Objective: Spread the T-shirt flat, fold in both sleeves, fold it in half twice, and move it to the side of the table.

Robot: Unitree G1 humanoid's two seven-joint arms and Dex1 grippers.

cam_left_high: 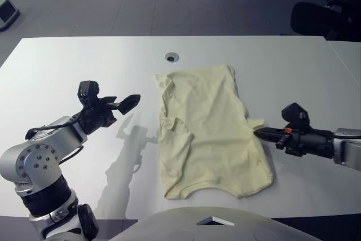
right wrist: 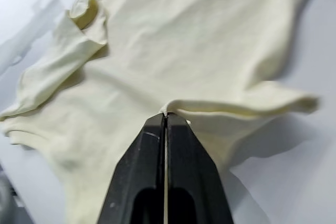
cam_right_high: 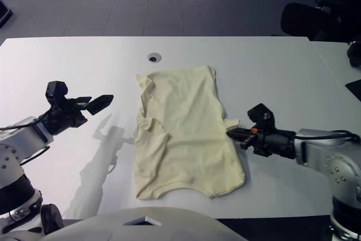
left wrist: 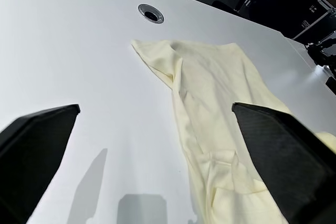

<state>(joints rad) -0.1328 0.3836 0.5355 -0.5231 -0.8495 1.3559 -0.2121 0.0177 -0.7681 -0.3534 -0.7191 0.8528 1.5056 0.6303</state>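
Currently we see the right pincer (cam_left_high: 258, 133) clamped on a T-shirt (cam_left_high: 208, 128) sleeve edge. We see the left pincer (cam_left_high: 130, 102) apart above the desk (cam_left_high: 67, 71).

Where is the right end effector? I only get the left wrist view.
Observer: The right end effector is at the right edge of the shirt, shut on a fold of cloth.
Operator: Cloth lifted?
Observer: Slightly. The flap beside the pinch stands off the table and casts a shadow.
Operator: Shirt's near edge?
Observer: Wholly on the table, short of its front edge.
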